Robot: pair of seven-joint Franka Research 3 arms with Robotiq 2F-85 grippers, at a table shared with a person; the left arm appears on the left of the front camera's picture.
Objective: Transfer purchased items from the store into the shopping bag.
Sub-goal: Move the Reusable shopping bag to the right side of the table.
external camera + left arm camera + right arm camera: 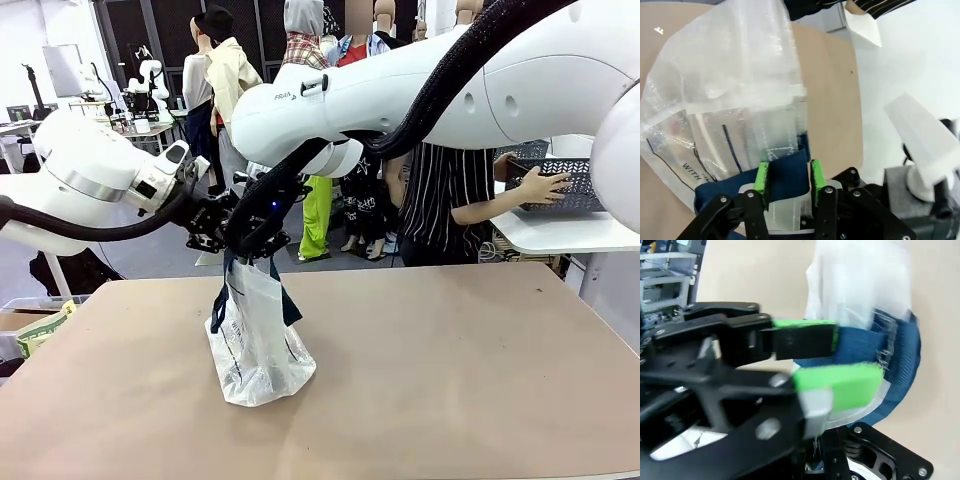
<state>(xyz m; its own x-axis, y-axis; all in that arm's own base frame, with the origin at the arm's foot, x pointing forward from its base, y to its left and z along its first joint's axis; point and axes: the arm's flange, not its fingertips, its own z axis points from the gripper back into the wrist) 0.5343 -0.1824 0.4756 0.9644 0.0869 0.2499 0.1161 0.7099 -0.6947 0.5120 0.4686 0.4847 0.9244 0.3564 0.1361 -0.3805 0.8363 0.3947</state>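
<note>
We see the shopping bag (255,340) standing on the table (450,370), at nine o'clock from its middle. Our left gripper (788,176) pinches its navy handle (720,192) between green pads (762,177). Our right gripper (262,238), pressed together, grips the bag's top at twelve o'clock.

**Robot test hall staged as a shop**

2 white robot arms, the left arm (90,170) and the right arm (400,95), work over a plain brown table (450,380). A bench (20,128) behind is loaded with equipment. A person (450,200) at a white side table (560,232) handles a dark lattice basket (575,190). A shopping bag (255,340) stands on the brown table.
</note>
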